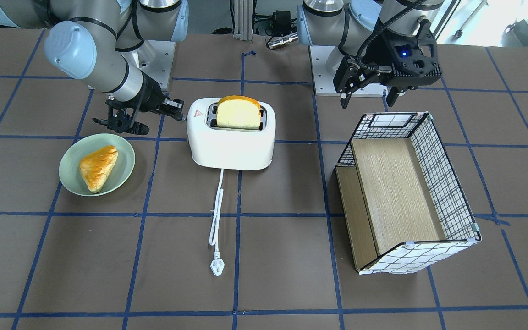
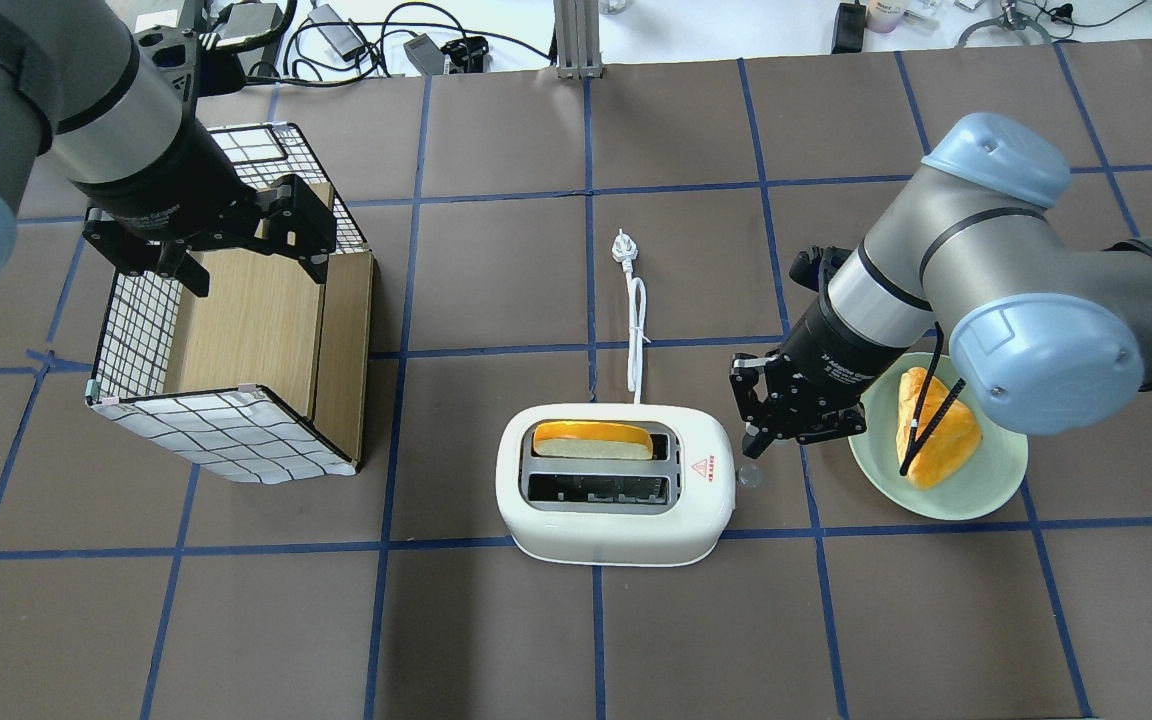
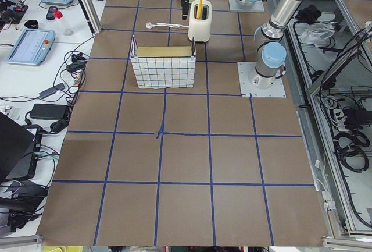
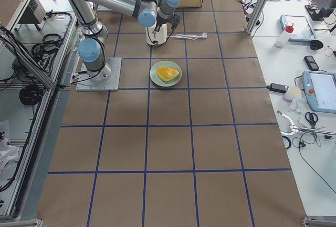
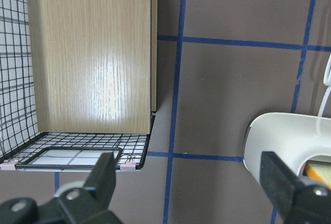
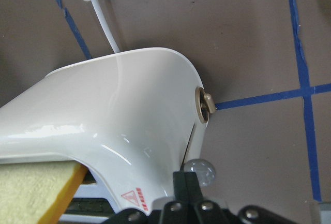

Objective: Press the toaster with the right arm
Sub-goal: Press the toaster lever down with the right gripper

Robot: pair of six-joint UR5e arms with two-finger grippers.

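The white toaster [image 1: 232, 142] stands mid-table with a bread slice [image 1: 239, 112] upright in one slot; it also shows in the overhead view [image 2: 616, 510] and the right wrist view [image 6: 114, 115]. Its side lever knob [image 2: 750, 477] [image 6: 200, 171] sticks out of the end that faces my right arm. My right gripper [image 2: 749, 447] [image 1: 178, 111] is shut and empty, its tip [image 6: 185, 177] right beside the knob; I cannot tell if they touch. My left gripper [image 2: 246, 250] [image 5: 191, 182] is open and empty above the basket.
A green plate [image 1: 122, 156] [image 2: 986, 490] with a pastry [image 1: 98, 167] sits under my right forearm. A wire basket [image 1: 442, 178] [image 2: 226, 430] with a wooden insert lies on its side beneath the left gripper. The toaster's cord and plug [image 1: 216, 266] [image 2: 622, 245] trail across the table.
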